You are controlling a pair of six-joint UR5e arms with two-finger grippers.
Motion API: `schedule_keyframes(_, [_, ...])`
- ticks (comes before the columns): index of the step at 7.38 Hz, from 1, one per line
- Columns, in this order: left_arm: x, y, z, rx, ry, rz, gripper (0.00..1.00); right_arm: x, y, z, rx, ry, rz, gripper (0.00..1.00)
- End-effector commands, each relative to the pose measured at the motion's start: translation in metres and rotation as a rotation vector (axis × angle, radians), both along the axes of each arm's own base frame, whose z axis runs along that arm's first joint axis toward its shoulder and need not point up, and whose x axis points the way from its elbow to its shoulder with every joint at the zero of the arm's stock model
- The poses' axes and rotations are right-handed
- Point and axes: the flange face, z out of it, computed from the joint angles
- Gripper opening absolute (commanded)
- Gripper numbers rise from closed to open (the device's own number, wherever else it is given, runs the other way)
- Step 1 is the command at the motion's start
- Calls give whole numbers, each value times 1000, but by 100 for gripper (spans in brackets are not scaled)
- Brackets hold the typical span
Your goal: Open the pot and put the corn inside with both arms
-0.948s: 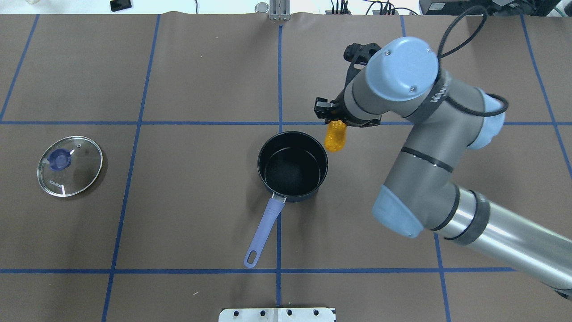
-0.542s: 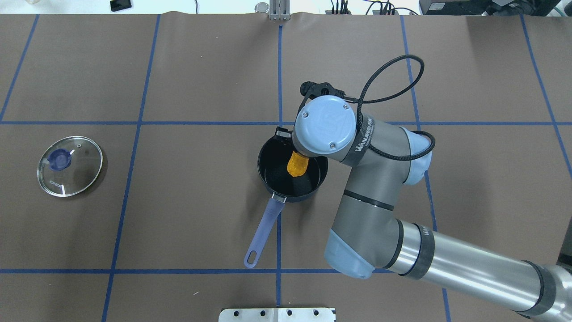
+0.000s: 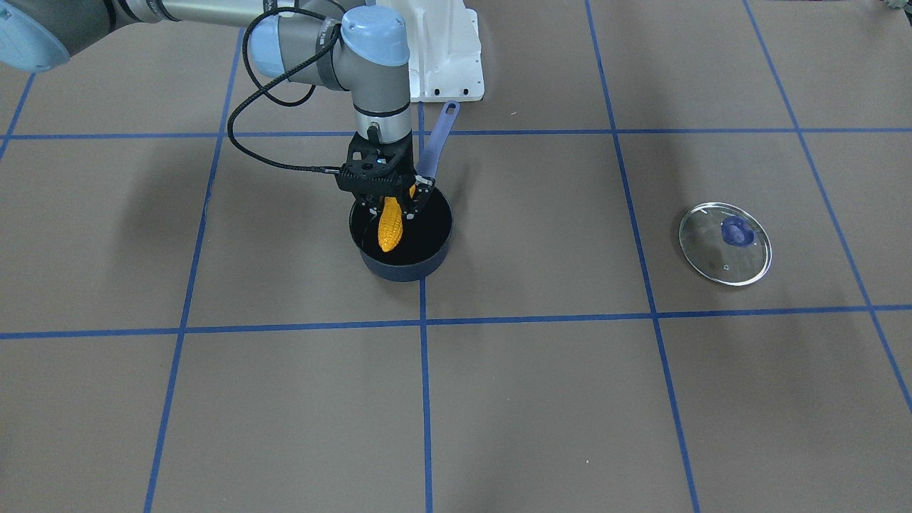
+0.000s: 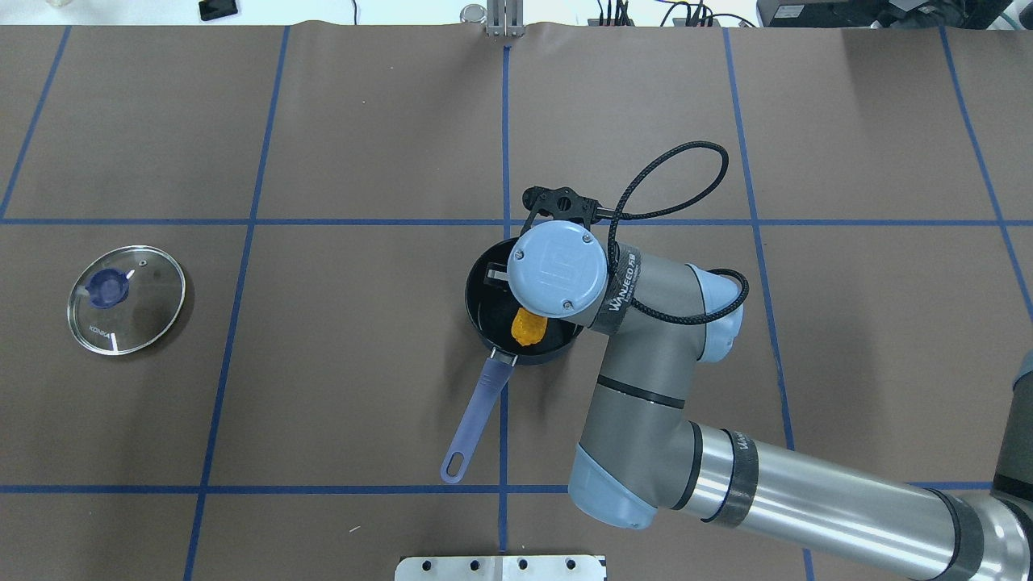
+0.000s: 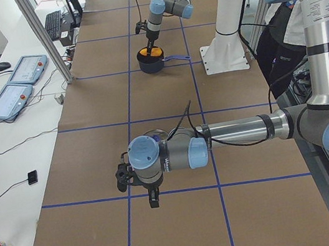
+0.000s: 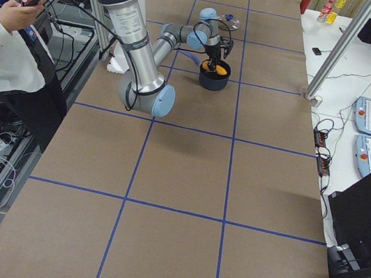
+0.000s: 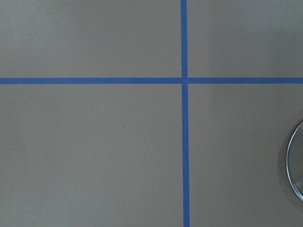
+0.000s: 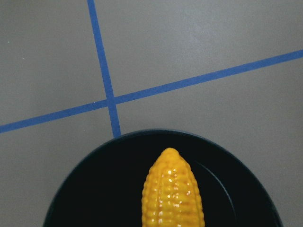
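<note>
The pot is dark and round, open, with its lavender handle toward the robot. It also shows in the overhead view. My right gripper points straight down over the pot, shut on the thick end of the orange-yellow corn. The corn hangs tip-down inside the rim. In the overhead view the wrist hides the gripper and only the corn's end shows. The right wrist view shows the corn over the pot's dark inside. My left gripper shows only in the exterior left view, low over bare table; I cannot tell if it is open.
The glass lid with a blue knob lies flat far to the left of the pot, also seen in the front view. Its edge shows in the left wrist view. The brown table carries a blue tape grid.
My right arm has carried the corn from beside the pot's far right rim to over the pot and lowered it inside the rim. The pot and lid have not moved.
</note>
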Motion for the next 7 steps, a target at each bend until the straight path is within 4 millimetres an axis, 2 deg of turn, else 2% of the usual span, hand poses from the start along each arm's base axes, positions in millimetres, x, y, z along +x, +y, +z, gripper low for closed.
schedule_keyframes(1, [0, 0, 0, 1, 0, 0, 99, 0, -1, 1, 11, 5, -10, 59])
schedule_keyframes(2, [0, 0, 0, 1, 0, 0, 99, -1, -1, 2, 13, 4, -5, 84])
schedule_keyframes(3, [0, 0, 0, 0, 0, 0, 99, 0, -1, 1, 14, 0, -4, 99])
schedule_keyframes(4, [0, 0, 1, 0, 0, 0, 99, 4, -3, -6, 21, -10, -2, 100])
schedule_keyframes(5, [0, 0, 1, -3, 0, -1, 99, 19, -11, -14, 26, -28, 13, 100])
schedule_keyframes(6, [0, 0, 1, -2, -1, 1, 99, 38, -32, -13, 37, -25, 32, 100])
schedule_keyframes(7, [0, 1, 4, -9, -1, 0, 99, 69, -61, -12, 42, -22, 8, 100])
